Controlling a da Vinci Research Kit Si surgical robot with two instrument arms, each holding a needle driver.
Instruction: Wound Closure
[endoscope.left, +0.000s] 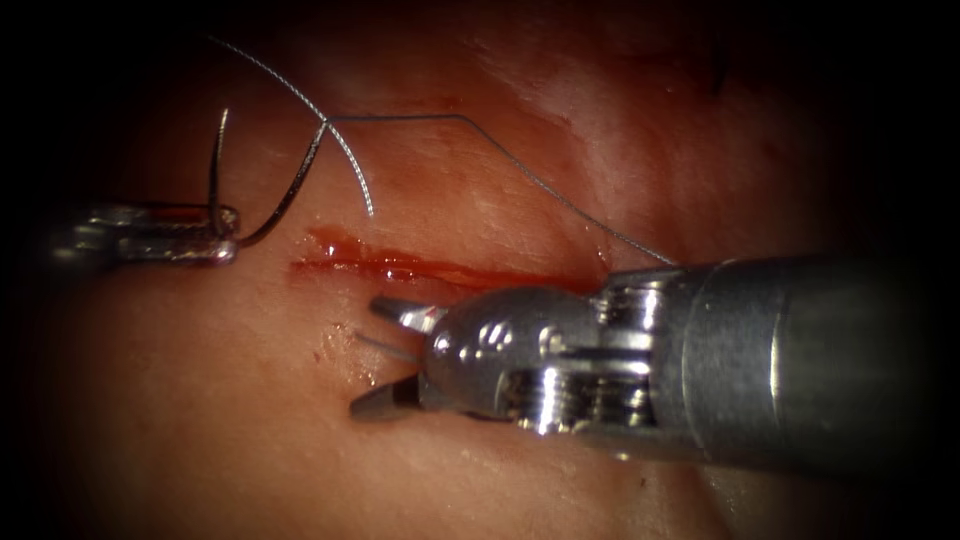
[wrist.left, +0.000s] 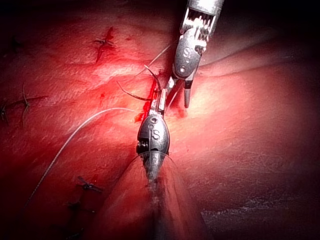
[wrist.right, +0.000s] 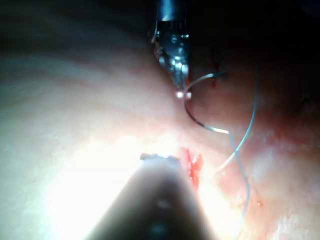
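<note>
My left tool reaches in from the left with its jaws shut on the curved needle near mid-curve. The needle stands off the tissue, just left of the cut, both ends pointing up. Thread runs from the needle's end rightward and goes behind the right tool's shaft. My right tool lies below the cut with its jaws open, holding nothing. In the left wrist view the left tool grips the needle beside the open right tool. The right wrist view shows the left tool and needle.
Red fluid lines the cut. A loose thread end crosses the needle's upper end. A short thin strand lies on the tissue between the right jaws. Earlier stitches mark the tissue around.
</note>
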